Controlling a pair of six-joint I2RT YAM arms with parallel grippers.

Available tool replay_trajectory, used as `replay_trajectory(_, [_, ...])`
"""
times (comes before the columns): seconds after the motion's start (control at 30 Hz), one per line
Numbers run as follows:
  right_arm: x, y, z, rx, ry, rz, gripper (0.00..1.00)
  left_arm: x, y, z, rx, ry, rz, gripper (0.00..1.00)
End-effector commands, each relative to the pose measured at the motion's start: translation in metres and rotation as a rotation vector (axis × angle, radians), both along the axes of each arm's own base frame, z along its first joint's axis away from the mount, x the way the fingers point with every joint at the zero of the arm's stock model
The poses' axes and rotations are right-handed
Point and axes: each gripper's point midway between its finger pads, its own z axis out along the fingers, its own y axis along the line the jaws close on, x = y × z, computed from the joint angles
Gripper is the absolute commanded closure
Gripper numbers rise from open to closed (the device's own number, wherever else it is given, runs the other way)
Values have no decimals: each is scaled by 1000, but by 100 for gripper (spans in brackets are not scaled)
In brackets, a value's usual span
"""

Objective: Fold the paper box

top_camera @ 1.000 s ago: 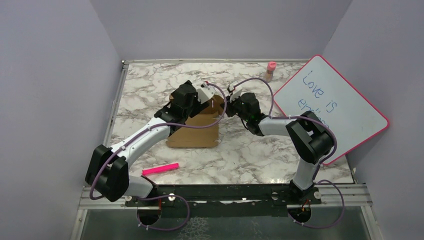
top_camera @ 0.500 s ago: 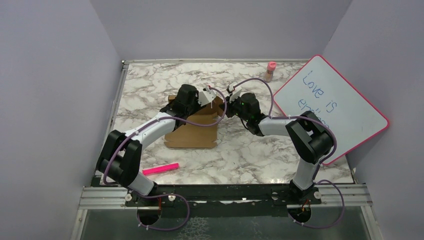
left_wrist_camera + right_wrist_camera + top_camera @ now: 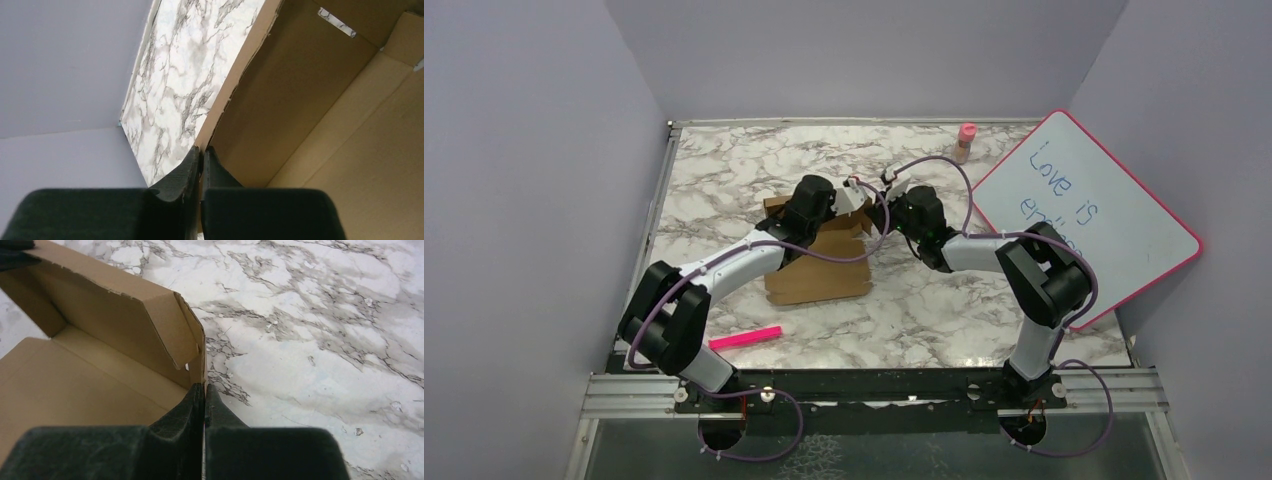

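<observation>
Pink marker (image 3: 745, 337) lies near the front of the table (image 3: 944, 310). Mid-table sits the paper box (image 3: 819, 270), base flat, back wall raised. Left jaws pinched shut on that wall's top edge. Right jaws clamped on its right-hand corner. Pink-capped bottle (image 3: 965, 141) stands at the far edge.

Bright, even soft light w/ faint shadows; top cam sharp, wrist cams' near foreground blurry.

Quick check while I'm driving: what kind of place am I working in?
Probably a lab test cell, not a home: plain lavender walls box in a marble-pattern table, a metal mounting rail runs along its near edge, and a whiteboard leans at the right.
</observation>
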Motion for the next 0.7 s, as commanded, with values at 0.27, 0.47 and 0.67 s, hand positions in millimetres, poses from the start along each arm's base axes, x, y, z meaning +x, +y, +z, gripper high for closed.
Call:
replay_trajectory(0.27, [6, -13, 9, 64, 60, -154, 94, -51, -27, 1, -29, 20, 97, 99])
replay_trajectory(0.47, [-3, -10, 7, 128, 96, -143, 94, -78, -37, -16, -32, 35, 151, 96])
replay_trajectory(0.67, [-19, -13, -10, 181, 169, -154, 92, -98, -52, -40, -67, 90, 197, 91])
